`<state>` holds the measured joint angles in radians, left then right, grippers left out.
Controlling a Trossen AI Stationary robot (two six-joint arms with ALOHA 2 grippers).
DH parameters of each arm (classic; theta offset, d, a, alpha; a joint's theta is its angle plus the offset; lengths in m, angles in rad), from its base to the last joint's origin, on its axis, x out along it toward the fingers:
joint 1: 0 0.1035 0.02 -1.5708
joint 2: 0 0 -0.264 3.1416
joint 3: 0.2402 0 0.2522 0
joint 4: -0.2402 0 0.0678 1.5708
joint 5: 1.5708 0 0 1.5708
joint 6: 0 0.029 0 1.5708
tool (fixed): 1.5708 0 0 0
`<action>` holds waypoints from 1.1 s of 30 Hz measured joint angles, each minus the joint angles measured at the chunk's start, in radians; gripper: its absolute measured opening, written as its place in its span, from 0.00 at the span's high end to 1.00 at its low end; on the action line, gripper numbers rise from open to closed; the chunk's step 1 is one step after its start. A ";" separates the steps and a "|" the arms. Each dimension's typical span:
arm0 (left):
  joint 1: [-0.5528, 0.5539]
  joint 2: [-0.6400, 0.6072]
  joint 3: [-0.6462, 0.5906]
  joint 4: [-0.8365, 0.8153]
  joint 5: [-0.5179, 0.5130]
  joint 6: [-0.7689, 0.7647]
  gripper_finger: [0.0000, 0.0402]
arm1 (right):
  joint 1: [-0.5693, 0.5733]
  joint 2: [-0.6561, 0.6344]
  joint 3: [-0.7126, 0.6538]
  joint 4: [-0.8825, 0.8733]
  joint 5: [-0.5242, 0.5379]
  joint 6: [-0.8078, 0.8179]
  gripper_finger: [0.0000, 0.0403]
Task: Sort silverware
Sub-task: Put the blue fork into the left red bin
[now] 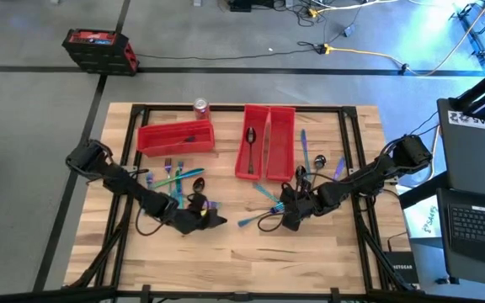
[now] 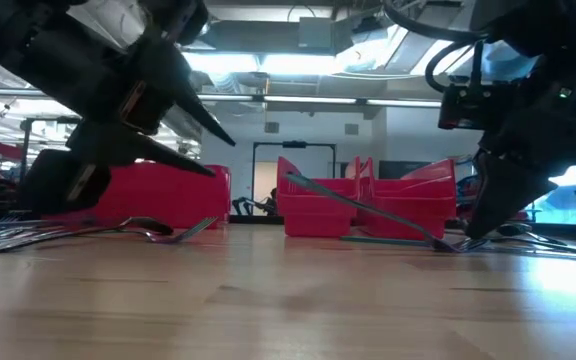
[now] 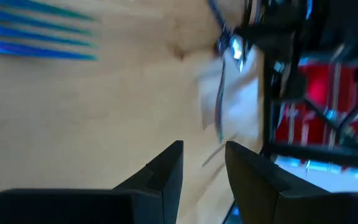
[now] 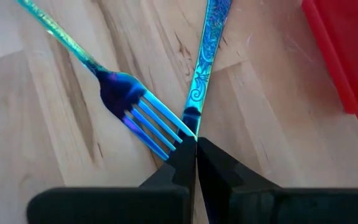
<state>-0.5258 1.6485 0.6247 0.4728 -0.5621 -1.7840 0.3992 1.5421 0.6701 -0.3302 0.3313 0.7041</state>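
Two silverware handles (image 4: 199, 74) meet right gripper (image 4: 196, 148) tips.

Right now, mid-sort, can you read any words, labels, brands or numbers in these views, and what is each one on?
Nothing reads clearly.
Red soda can at the wooden table's far edge: print too small.
Black box by the table's right corner: white lettering, blurred.
White sheets on the black right-hand cabinet: markings unreadable.
Iridescent blue handle: scroll pattern only, no text.

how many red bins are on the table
3: one red bin lies crosswise at the left near the soda can; two long bins stand side by side at centre, one left of the other.
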 joint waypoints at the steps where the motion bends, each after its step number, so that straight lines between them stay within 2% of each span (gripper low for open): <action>1: 0.000 0.008 0.000 0.005 -0.006 -0.033 0.73 | 0.000 0.000 0.000 0.000 0.000 -0.002 1.00; 5: -0.003 0.049 0.004 0.003 0.029 -0.149 0.73 | 0.000 0.000 0.000 0.000 -0.001 -0.003 1.00; 10: -0.012 0.117 0.073 0.006 0.012 -0.125 0.69 | 0.000 0.000 0.000 0.024 -0.014 -0.006 1.00; 14: -0.010 0.187 0.174 0.002 -0.029 -0.099 0.61 | 0.000 0.000 0.000 0.055 -0.056 -0.031 1.00; 19: -0.011 0.231 0.260 -0.109 -0.031 -0.095 0.53 | 0.000 0.000 0.000 0.050 -0.063 -0.036 1.00; 25: -0.017 0.230 0.269 -0.198 -0.029 -0.154 0.48 | 0.000 0.000 0.000 0.050 -0.062 -0.056 1.00; 33: -0.002 0.230 0.269 -0.228 -0.056 -0.198 0.47 | 0.000 0.000 0.000 0.050 -0.062 -0.059 1.00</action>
<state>-0.5278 1.8786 0.8940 0.2451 -0.6182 -1.9823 0.3992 1.5425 0.6701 -0.2798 0.2695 0.6449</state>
